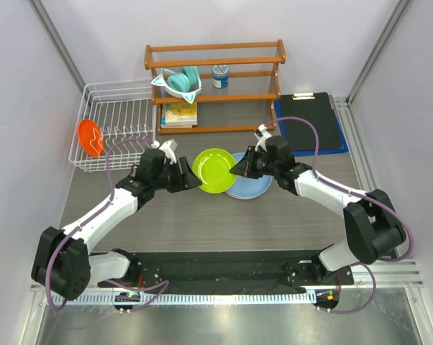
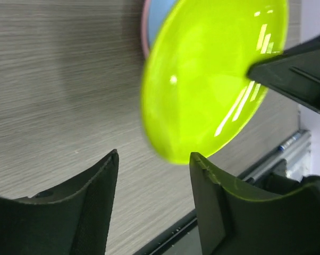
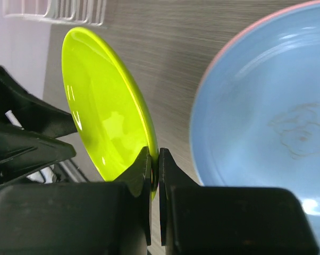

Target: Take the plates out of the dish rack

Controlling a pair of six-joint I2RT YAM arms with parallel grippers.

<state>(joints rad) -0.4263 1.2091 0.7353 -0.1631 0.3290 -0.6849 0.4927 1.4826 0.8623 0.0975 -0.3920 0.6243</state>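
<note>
Right fingers (image 3: 141,172) pinch the lime green plate (image 1: 214,170), left fingers (image 2: 93,196) open beside it. Light blue plate (image 1: 254,188) and pink plate (image 2: 144,25) lie unloaded; orange plate (image 1: 90,136) sits in the dish rack (image 1: 119,97).

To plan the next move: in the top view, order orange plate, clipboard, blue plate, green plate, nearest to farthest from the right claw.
1. green plate, in the right claw
2. blue plate, just beside it
3. clipboard, back right
4. orange plate, far left in rack

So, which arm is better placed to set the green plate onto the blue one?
The right arm: the right gripper is shut on the rim of the lime green plate, beside the blue plate; the left gripper stands open, holding nothing.
</note>
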